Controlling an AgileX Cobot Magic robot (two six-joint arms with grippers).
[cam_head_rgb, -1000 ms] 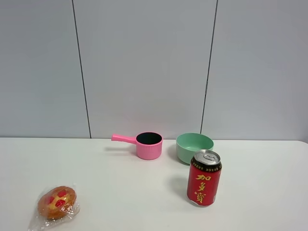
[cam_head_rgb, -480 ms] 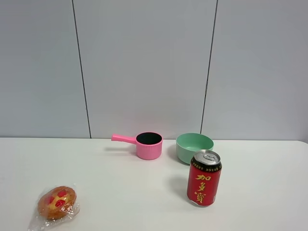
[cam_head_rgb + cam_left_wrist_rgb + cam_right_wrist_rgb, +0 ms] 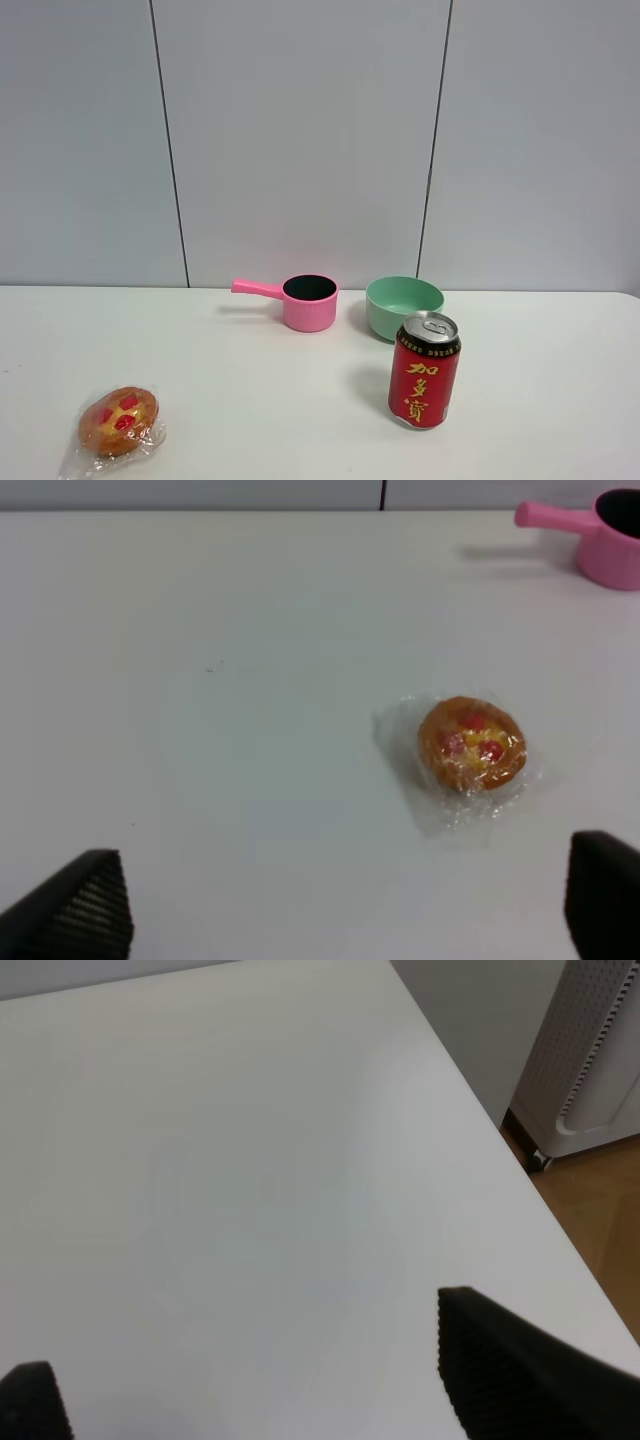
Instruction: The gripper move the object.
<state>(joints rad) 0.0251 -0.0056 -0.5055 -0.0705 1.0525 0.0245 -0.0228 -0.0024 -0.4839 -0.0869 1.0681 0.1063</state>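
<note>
From up high we get the pink pot, the wrapped pastry and the mint bowl (image 3: 404, 306) behind the red can (image 3: 425, 371); wrist views show both claws, left gripper (image 3: 340, 910) and right gripper (image 3: 270, 1380), spread apart, holding nothing.

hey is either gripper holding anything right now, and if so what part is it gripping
Nothing is held. The left gripper is open above bare table near the wrapped pastry; the right gripper is open over empty table.
</note>
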